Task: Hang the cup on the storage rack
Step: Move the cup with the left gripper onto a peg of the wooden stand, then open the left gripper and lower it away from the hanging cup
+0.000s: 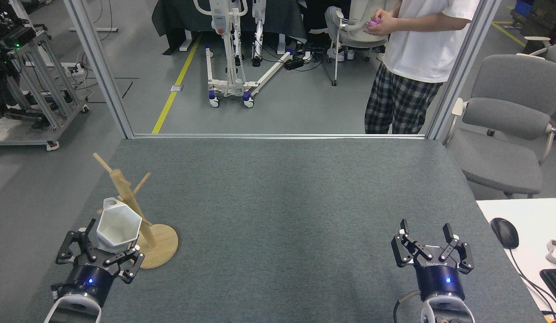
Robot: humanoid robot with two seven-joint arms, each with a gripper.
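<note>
The white faceted cup (pixel 118 224) leans tilted against the wooden storage rack (pixel 127 204), its hexagonal mouth facing up toward me. Its small ring handle (pixel 111 204) sits at the top, by a peg that pokes out to the left. I cannot tell whether the ring is threaded on that peg. My left gripper (pixel 111 244) is just below the cup, its fingers (pixel 86 230) spread on either side of the narrow base, with a small gap showing on the left side. My right gripper (pixel 425 226) stands open at the front right, holding nothing.
The rack's round base (pixel 163 246) rests on the grey table mat (pixel 282 215). A person in a white shirt (pixel 421 40) stands beyond the far edge. A grey chair (pixel 506 125) and a white desk with a mouse (pixel 504 232) lie to the right.
</note>
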